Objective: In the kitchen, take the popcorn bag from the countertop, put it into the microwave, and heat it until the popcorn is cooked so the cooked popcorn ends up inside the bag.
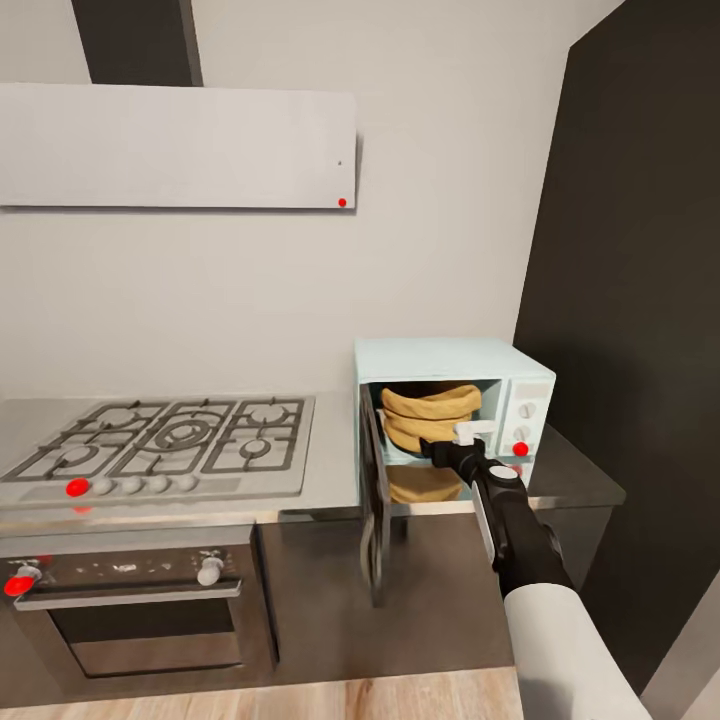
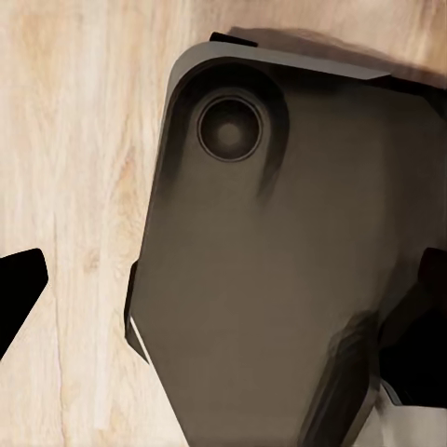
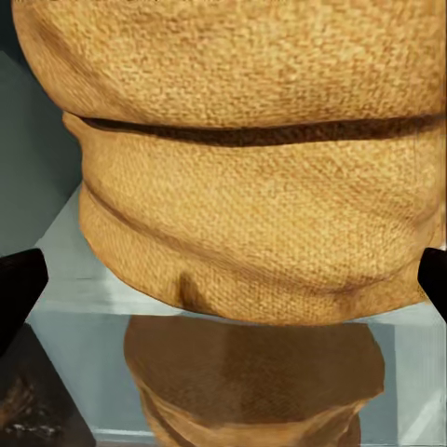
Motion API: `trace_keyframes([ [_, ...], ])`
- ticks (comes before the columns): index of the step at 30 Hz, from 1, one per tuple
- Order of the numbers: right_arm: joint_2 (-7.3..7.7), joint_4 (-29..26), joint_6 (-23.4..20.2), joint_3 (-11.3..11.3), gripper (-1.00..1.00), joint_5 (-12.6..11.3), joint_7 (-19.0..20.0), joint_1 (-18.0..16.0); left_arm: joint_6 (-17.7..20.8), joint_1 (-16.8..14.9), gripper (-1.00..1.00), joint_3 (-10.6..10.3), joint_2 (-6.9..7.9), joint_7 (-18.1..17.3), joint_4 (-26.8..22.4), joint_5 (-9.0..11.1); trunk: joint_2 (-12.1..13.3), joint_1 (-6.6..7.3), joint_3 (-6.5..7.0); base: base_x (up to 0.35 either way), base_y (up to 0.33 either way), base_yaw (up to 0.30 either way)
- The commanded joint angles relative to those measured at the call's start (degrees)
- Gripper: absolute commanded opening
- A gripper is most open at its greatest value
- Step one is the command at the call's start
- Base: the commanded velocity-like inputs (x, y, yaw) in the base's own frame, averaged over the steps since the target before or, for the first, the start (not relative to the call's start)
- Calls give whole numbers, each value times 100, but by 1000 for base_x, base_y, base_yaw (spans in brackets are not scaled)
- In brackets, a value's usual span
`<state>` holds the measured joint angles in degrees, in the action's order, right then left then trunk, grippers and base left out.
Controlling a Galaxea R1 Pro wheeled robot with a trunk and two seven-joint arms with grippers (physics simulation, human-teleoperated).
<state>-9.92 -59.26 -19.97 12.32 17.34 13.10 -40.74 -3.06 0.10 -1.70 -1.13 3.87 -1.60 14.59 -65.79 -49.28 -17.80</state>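
Note:
The pale mint-blue microwave [image 1: 450, 358] stands on the grey countertop [image 1: 575, 480] with its dark glass door [image 1: 373, 490] swung wide open to the left. Inside it sits the mustard-tan popcorn bag [image 1: 425, 410], upright and creased, resting on the cavity floor. My right gripper [image 1: 455, 440] is at the microwave's opening, just in front of the bag. In the right wrist view the bag [image 3: 223, 168] is close ahead and the gripper [image 3: 223, 279] is open, its dark fingertips [image 3: 19, 279] wide apart. The left gripper [image 2: 223, 289] hangs open over my own base.
A steel gas hob [image 1: 170, 435] lies left of the microwave, with a dark oven [image 1: 130, 600] below and a flat white hood [image 1: 170, 145] above. A tall dark cabinet [image 1: 630, 300] stands right of the microwave. Light wood floor [image 1: 300, 700] runs along the cabinet fronts.

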Motion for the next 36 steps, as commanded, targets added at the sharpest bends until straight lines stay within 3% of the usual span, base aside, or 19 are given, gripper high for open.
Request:
trace_keyframes([
  [1, -8, -11, -22, 25, 100, 63, 42, -4, -10, 0, 100, -18, 1, 17, -7, 41, -4, 0, -6, 4, 4, 0],
  [8, -8, -10, -24, 29, 100, 84, 43, -4, -4, 2, 100, -20, 6, 16, -7, 40, -4, 0, -6, 46, 1, 0],
  [22, -8, 115, -21, 7, 100, 68, 43, -4, -10, 0, 100, -17, 8, 17, -7, 42, -4, 0, -6, 251, 0, 0],
  [36, -8, 125, -24, 7, 100, 68, 52, -4, -10, 0, 100, -18, 8, 17, -7, 44, -4, 0, -6, 136, 0, 0],
])
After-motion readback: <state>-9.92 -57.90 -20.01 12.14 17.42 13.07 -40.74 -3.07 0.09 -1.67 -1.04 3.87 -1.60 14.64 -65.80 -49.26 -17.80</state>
